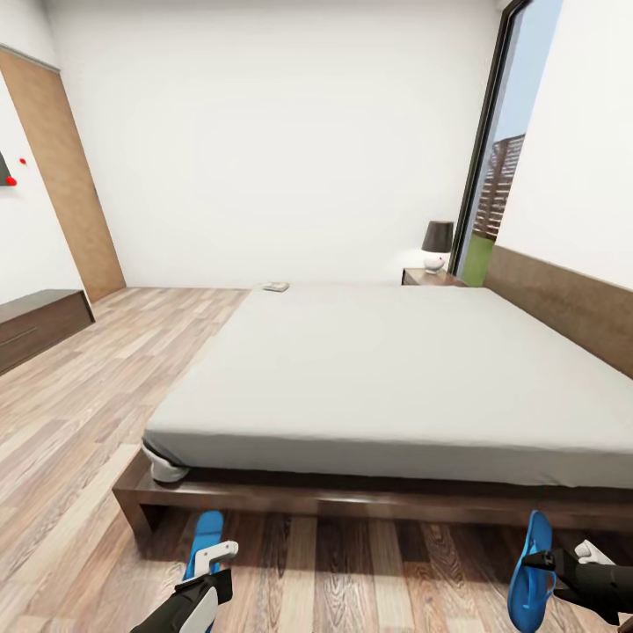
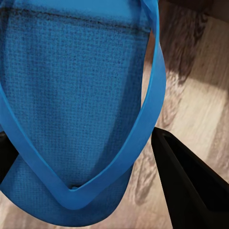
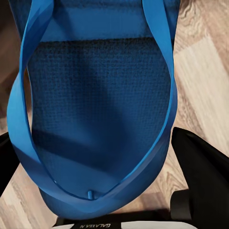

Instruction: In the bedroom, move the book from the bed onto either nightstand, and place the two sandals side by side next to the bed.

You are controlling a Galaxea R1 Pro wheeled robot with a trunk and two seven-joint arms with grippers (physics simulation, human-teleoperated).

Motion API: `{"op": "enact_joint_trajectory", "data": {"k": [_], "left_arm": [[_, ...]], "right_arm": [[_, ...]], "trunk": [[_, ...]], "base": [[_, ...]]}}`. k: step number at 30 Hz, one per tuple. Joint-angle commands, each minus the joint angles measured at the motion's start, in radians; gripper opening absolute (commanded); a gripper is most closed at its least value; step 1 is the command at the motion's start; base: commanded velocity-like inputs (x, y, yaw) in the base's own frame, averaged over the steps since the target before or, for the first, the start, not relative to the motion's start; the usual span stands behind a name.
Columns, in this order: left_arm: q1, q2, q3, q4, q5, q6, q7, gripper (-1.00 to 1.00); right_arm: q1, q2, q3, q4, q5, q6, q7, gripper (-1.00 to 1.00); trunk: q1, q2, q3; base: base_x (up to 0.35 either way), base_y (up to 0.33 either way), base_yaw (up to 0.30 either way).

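In the head view, the bed [image 1: 387, 378] is filling the middle of the room, its light grey mattress lying on a dark brown frame, with the headboard [image 1: 563, 303] running along the right wall. The book [image 1: 276, 287] is resting on the far left corner of the mattress. Beyond the far side of the bed, a nightstand [image 1: 429, 277] is standing by the tall window [image 1: 505, 167], carrying a lamp [image 1: 437, 245] with a dark shade. A low dark cabinet [image 1: 40, 325] is sitting against the left wall. At the lower edge, the left gripper [image 1: 209, 571] is holding one blue sandal [image 1: 207, 538] over the wood-plank floor [image 1: 88, 413], just in front of the bed frame's near left corner. At the lower right, the right gripper [image 1: 547, 563] is holding the other sandal [image 1: 530, 573], which is hanging nearly on edge above the floor.

In the left wrist view, the left sandal [image 2: 71, 100] is sitting between the two dark fingers [image 2: 191, 186], sole and strap facing the camera, and the fingers are clamping it at its toe end.

In the right wrist view, the right sandal [image 3: 95, 105] is lying between the black fingers [image 3: 202, 176], which are closing on it at its toe end, with plank flooring behind.
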Motion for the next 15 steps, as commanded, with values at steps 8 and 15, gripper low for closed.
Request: {"op": "enact_joint_trajectory", "data": {"k": [8,15], "left_arm": [[0.0,0.001,-0.008,-0.002,0.006,0.005,0.007,-1.0],[0.0,0.002,-0.008,-0.002,0.006,0.005,0.007,-1.0]], "right_arm": [[-0.001,0.0,0.001,0.0,0.0,0.004,0.003,-1.0],[-0.001,0.0,0.001,0.0,0.0,0.004,0.003,-1.0]], "trunk": [[0.031,-0.057,-0.026],[0.057,-0.106,-0.048]], "base": [[0.0,0.0,0.0],[0.0,0.0,0.0]]}}
